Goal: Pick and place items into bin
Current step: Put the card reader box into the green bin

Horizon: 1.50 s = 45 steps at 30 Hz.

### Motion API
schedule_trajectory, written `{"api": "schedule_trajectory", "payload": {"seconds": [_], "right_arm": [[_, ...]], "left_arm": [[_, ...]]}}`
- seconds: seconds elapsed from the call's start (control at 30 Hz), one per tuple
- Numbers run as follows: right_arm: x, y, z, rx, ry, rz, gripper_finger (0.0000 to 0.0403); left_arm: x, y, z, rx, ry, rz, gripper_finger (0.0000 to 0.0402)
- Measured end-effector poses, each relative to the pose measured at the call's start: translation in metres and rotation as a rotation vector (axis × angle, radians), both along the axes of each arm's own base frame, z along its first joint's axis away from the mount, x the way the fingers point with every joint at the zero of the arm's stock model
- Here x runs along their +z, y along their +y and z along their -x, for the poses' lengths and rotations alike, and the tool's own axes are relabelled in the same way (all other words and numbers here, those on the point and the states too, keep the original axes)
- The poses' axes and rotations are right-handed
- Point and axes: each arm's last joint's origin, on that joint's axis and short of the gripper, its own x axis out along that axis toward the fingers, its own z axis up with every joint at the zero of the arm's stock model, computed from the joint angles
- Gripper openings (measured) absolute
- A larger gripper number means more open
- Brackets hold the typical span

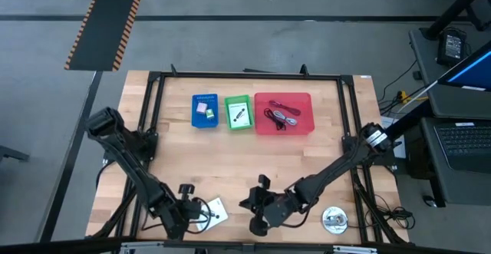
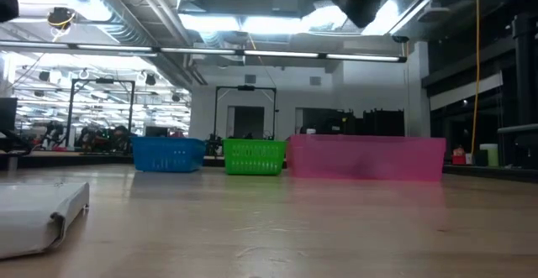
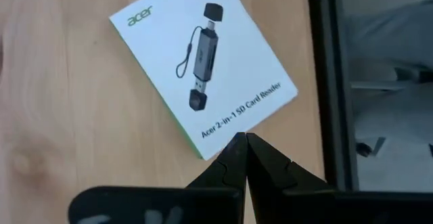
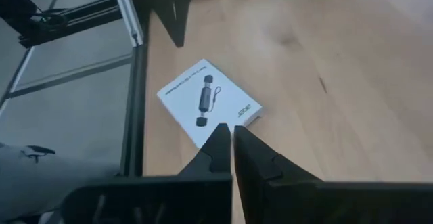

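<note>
Wooden table point(image 1: 230, 162) carries pink point(image 1: 283, 113), green point(image 1: 238, 113) and blue bins point(image 1: 204, 110) at its far side, while near the front edge both the left gripper point(image 3: 245, 140) and right gripper point(image 4: 226, 130) hover empty, fingers pinched together, the left over the white Acer card-reader box point(image 3: 203, 61) and the right higher up beside it, so picking seems due next, needing fingers opened first.

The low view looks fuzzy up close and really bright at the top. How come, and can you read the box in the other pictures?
In the low view the near white box is out of focus, and ceiling lights glare above the pink bin. In the left wrist view the box's print is sharp: "acer 2-in-1 SD Card Reader". In the right wrist view it is too small to read.
</note>
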Motion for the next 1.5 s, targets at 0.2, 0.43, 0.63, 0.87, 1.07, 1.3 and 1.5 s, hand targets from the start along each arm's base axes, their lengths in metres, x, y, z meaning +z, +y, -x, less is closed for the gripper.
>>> {"api": "schedule_trajectory", "payload": {"seconds": [0.2, 0.43, 0.63, 0.87, 1.07, 1.3, 1.5], "right_arm": [[0.000, 0.008, 0.006, -0.003, -0.001, -0.012, 0.0002], [-0.005, 0.012, 0.008, -0.023, 0.000, 0.014, 0.0002], [-0.007, 0.012, 0.008, -0.024, 0.002, 0.017, 0.0002], [-0.007, 0.012, 0.008, -0.024, 0.000, 0.015, 0.0002], [-0.007, 0.012, 0.008, -0.024, 0.000, 0.015, 0.0002], [-0.008, 0.013, 0.007, -0.042, -0.003, -0.014, 0.0002], [-0.026, 0.014, 0.002, -0.084, 0.024, -0.063, 0.0002]], "left_arm": [[-0.009, 0.002, -0.003, 0.040, 0.038, -0.028, 0.0003], [-0.019, 0.001, -0.003, 0.073, 0.073, -0.051, 0.0003], [-0.026, 0.000, -0.004, 0.075, 0.087, -0.069, 0.0003], [-0.037, -0.002, -0.006, 0.079, 0.111, -0.097, 0.0003], [-0.039, -0.002, -0.006, 0.082, 0.114, -0.099, 0.0003], [-0.047, 0.002, -0.002, 0.107, 0.125, -0.091, 0.0003], [-0.049, 0.003, -0.001, 0.114, 0.135, -0.084, 0.0003]]}}
